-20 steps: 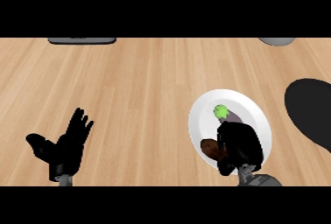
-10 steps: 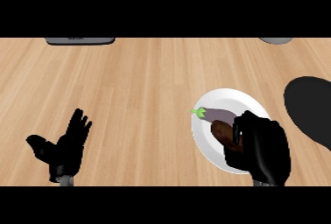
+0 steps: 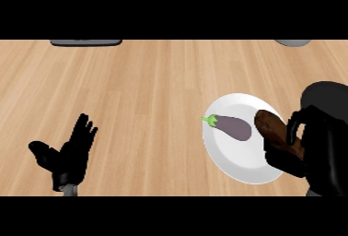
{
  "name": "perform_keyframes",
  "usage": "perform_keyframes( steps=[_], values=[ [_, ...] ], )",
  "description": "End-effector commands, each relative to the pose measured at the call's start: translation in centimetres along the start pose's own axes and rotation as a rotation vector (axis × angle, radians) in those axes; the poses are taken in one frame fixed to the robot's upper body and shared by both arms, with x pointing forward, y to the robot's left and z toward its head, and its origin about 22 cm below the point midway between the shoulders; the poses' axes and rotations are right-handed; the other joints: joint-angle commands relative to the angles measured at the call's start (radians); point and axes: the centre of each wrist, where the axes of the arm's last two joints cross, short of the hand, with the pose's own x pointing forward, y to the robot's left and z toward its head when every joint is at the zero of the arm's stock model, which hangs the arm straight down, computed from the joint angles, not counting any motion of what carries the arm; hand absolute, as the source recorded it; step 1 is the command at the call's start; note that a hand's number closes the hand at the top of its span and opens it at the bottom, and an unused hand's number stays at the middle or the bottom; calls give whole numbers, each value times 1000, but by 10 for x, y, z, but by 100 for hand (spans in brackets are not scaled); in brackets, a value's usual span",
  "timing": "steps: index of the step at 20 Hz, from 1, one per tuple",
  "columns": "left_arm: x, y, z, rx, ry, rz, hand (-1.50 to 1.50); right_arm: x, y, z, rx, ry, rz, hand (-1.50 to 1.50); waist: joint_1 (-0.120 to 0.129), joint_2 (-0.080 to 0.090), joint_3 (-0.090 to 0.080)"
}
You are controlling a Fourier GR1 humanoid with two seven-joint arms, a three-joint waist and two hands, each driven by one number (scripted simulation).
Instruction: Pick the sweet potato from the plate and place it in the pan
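Sweet potato [image 3: 274,131] is in our right hand [image 3: 316,147], fingers [image 3: 284,160] curled round it, at the plate's [image 3: 231,166] right edge beside the eggplant [image 3: 234,127]. We judge the grasp made; next we carry it right to the pan [image 3: 336,90] and let go.

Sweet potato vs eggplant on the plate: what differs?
The sweet potato is brown and stemless; the eggplant is purple with a green stem. The right hand curls round the sweet potato; the eggplant lies untouched. The sweet potato sits at the right side of the white plate, the eggplant nearer its middle. Both are elongated.
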Motion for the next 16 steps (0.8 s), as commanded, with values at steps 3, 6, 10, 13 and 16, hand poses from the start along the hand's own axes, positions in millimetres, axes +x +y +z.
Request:
perform_keyframes(
  steps=[3,6,10,13,16],
  values=[
    [-11,4,10,0,71,-10,0,-23,-25,-42,-28,65,-87,150,6,7,-6],
    [-11,11,4,-6,79,-2,0,-68,-6,-52,-65,75,-100,150,3,8,-6],
    [-14,3,3,5,61,-2,0,-109,-8,-92,-133,116,-54,150,4,11,-6],
    [-12,3,-5,-14,67,2,0,-118,9,-129,-151,143,-35,150,13,13,-6],
    [-1,-11,2,3,70,-1,0,-151,25,-144,-150,159,5,150,17,13,-5]
  ],
)
